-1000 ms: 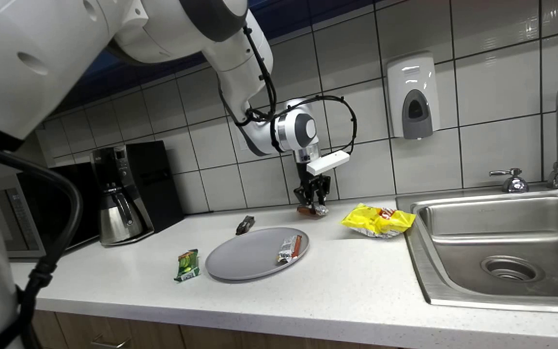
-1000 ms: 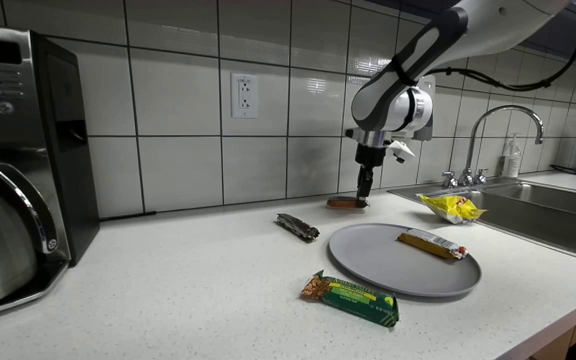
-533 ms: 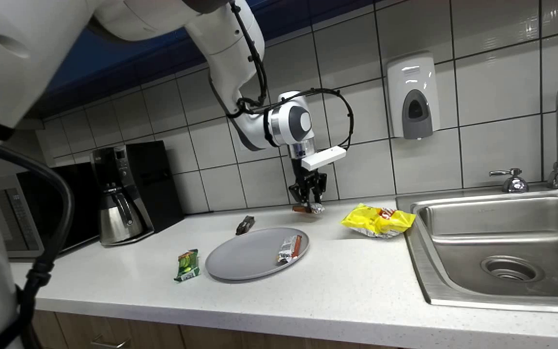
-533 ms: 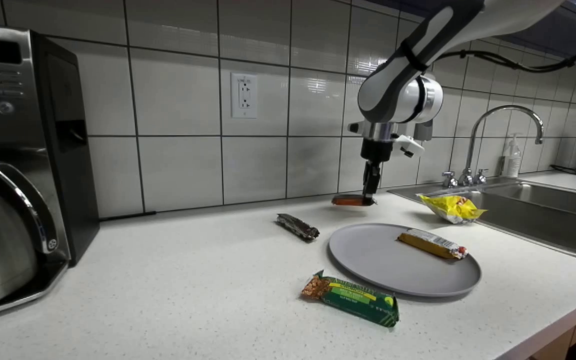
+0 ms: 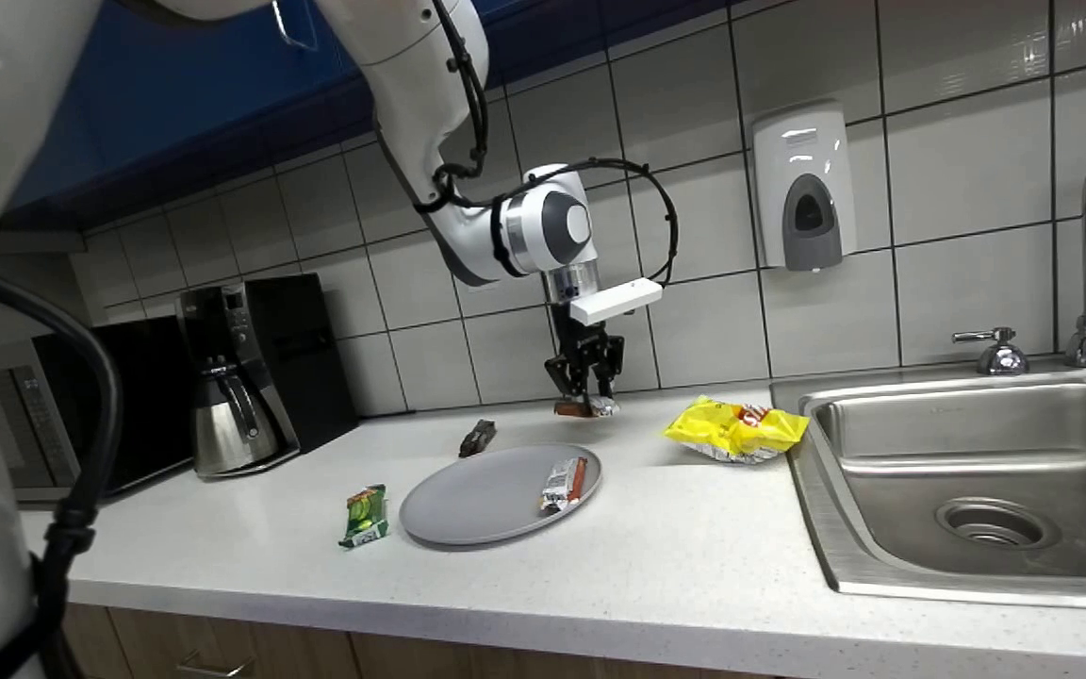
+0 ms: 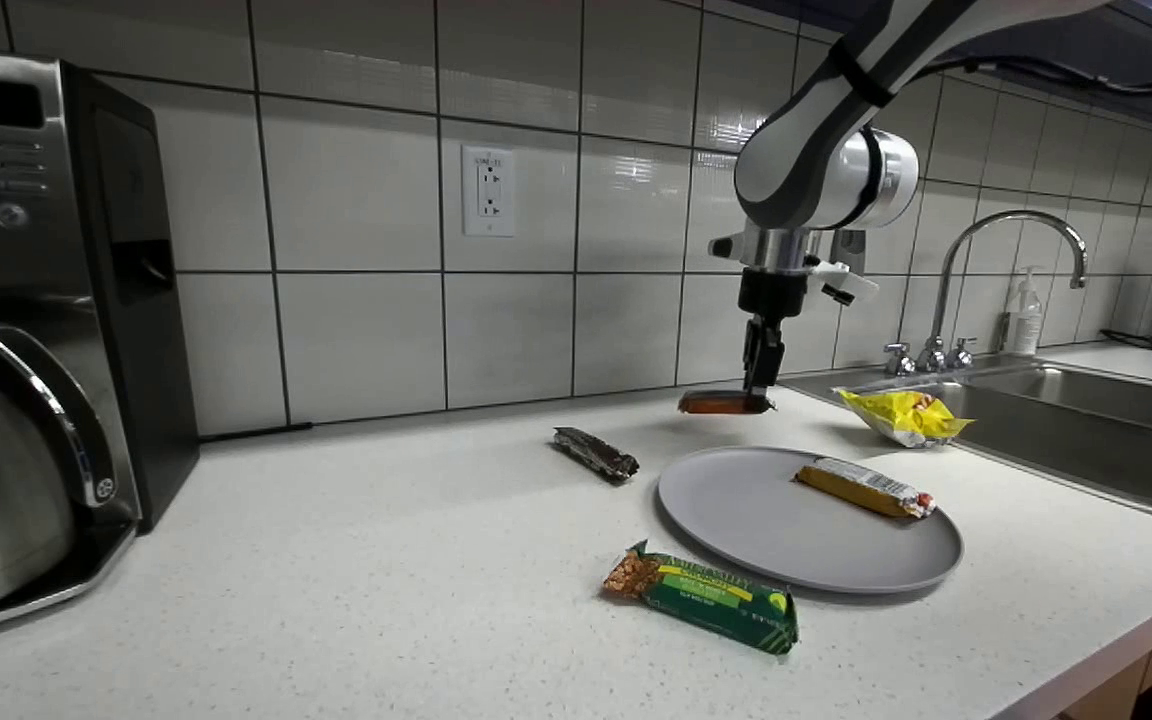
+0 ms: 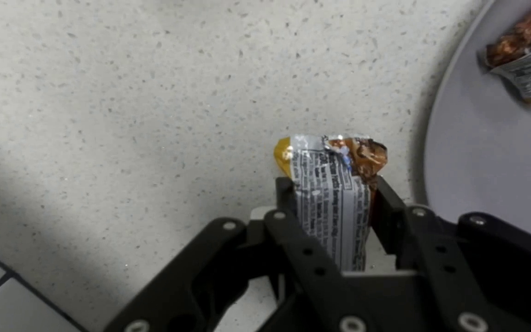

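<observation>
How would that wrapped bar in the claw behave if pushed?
The wrapped bar seems fairly stiff: it juts straight from the claw without sagging. Its glossy surface may be slippery, and its flattish shape would likely slide rather than roll.

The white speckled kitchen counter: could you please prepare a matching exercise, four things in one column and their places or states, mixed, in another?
Column 1
1. black two-finger gripper
2. round grey plate
3. crumpled yellow plastic bag
4. long green wrapped granola bar

Column 2
A. beside the steel sink
B. closed on a silver-and-orange wrapped bar
C. on the counter, close to the plate
D. bearing another silver-and-orange wrapped bar

Right pairs: 1B; 2D; 3A; 4C
</observation>
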### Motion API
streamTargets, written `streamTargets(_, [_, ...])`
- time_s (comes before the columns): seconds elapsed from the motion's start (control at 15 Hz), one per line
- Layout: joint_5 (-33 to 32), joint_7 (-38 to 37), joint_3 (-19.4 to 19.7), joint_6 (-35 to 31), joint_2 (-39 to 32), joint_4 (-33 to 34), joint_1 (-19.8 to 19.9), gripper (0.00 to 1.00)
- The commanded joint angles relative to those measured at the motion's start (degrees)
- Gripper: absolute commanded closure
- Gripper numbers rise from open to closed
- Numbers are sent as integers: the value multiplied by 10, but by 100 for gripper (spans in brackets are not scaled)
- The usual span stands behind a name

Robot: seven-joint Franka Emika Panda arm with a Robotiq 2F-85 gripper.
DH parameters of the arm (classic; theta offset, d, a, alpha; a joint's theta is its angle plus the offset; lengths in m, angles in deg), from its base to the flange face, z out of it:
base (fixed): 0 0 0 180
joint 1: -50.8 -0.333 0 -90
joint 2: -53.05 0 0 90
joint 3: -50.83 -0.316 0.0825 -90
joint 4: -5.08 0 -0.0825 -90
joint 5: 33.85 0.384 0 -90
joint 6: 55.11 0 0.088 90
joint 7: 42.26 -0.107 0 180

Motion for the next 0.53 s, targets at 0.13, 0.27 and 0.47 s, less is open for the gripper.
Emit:
streamTargets(0.13, [3, -6, 6, -18, 87, -108, -12, 82])
streamTargets(0.27, [0, -8, 7, -21, 108, -134, -16, 82])
streamTargets(0.47, [4, 4, 6, -15, 136, -167, -19, 82])
